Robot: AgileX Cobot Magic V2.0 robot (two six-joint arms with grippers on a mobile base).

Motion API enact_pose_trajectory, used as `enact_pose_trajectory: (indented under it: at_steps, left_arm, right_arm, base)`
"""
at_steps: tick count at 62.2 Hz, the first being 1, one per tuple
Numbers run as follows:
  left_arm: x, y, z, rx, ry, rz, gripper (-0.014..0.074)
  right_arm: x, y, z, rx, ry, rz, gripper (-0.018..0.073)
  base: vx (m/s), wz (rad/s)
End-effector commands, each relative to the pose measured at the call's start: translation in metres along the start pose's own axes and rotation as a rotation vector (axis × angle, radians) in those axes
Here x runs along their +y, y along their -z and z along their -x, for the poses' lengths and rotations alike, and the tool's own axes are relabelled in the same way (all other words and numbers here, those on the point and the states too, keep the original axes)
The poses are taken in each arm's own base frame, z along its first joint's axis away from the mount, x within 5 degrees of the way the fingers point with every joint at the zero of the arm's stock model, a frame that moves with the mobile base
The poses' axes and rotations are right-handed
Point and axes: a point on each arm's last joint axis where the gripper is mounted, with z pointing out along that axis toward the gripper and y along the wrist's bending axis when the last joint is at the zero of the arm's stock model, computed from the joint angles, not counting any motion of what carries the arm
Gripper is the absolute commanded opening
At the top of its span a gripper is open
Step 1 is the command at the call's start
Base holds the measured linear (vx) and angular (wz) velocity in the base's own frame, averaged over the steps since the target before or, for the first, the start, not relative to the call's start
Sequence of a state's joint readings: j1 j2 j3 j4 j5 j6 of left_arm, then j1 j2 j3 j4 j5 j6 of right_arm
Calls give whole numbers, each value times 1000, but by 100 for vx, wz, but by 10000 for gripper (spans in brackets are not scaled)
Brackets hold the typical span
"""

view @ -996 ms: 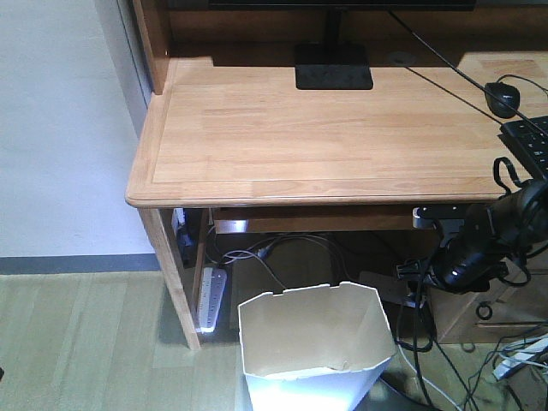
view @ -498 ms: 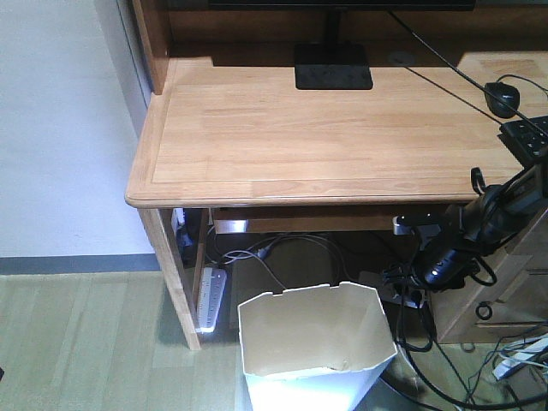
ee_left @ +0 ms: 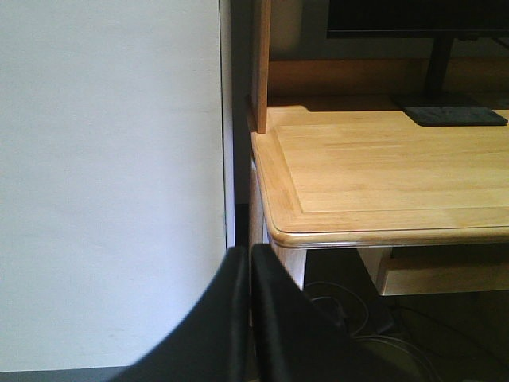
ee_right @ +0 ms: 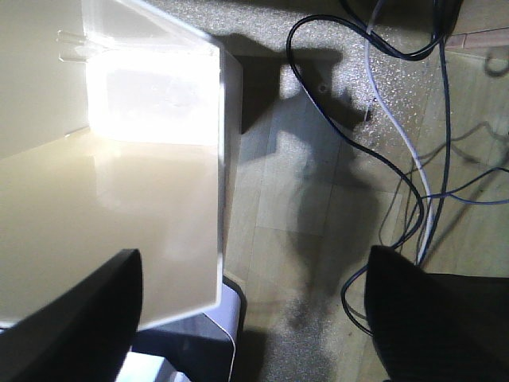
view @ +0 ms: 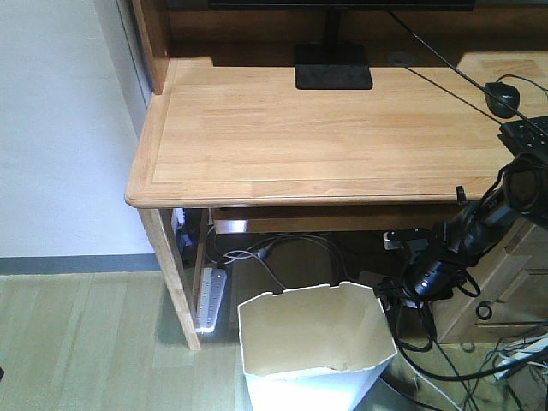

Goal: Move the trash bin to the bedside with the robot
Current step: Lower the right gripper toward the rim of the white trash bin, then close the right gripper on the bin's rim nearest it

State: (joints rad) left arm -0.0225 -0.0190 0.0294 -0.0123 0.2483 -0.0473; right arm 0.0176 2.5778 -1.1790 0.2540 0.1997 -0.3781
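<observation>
Black left gripper (ee_left: 249,314) sits pinched and empty beside the wall. White trash bin (view: 312,338) stands on the floor below the wooden desk (view: 300,128). Right gripper (ee_right: 254,267) gapes wide above its right rim; seemingly the grasp approach, needing descent and clamp.

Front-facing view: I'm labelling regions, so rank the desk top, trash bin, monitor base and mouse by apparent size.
1. desk top, by far
2. trash bin, though cropped at the bottom edge
3. monitor base
4. mouse, smallest
</observation>
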Motion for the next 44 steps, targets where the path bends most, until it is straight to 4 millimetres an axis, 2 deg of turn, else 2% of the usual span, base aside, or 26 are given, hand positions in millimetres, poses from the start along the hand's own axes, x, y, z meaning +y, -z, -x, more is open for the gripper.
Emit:
enact_pose_trajectory:
  at_steps: [1,44]
  left_arm:
    - [0,-2,-2,-54,12,-9,-6]
    - [0,-2,-2,-54,12,-9,-6]
  right_arm:
    - [-3,12,20,-59,7,5,552]
    - [5,-47,26,-45,-10,133,552]
  base:
    - [0,0]
    - [0,0]
